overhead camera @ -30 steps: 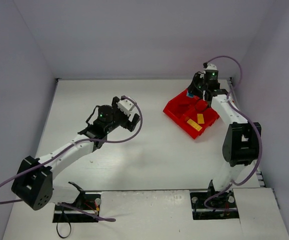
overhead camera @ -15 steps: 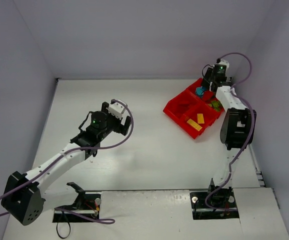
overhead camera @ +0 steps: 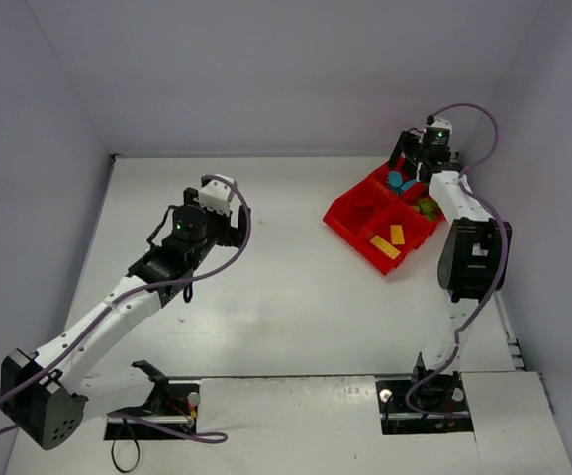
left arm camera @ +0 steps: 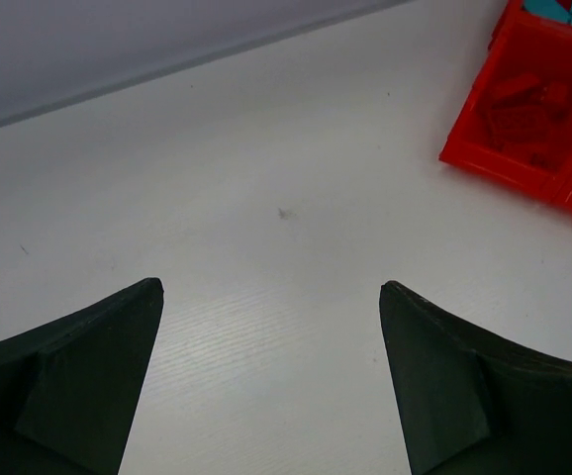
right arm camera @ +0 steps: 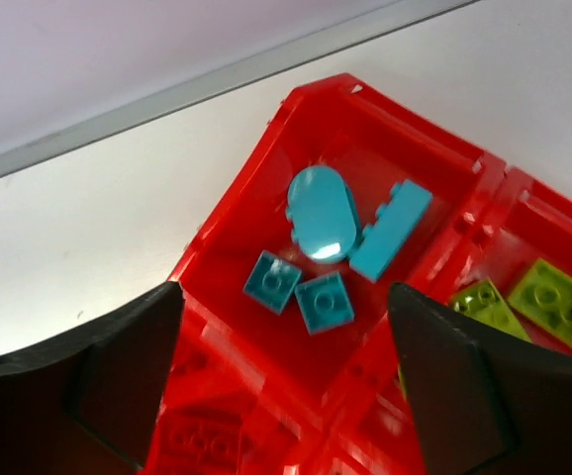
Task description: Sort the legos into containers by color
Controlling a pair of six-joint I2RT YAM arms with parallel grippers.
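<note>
Right tool (right arm camera: 283,288) released above 4 cyan legos (right arm camera: 324,302) in tray (right arm camera: 241,193); left tool (left arm camera: 271,287) released over surface (left arm camera: 266,148).

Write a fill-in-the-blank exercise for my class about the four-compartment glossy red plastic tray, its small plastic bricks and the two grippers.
1. The compartment of the glossy red plastic tray below the right gripper holds ____ cyan-blue plastic pieces.
2. The two small plastic bricks in the tray compartment lowest in the top view are ____ in colour.
3. The left gripper and the right gripper both have their jaws ____, gripping nothing.
Missing words: four; yellow; open.
</note>
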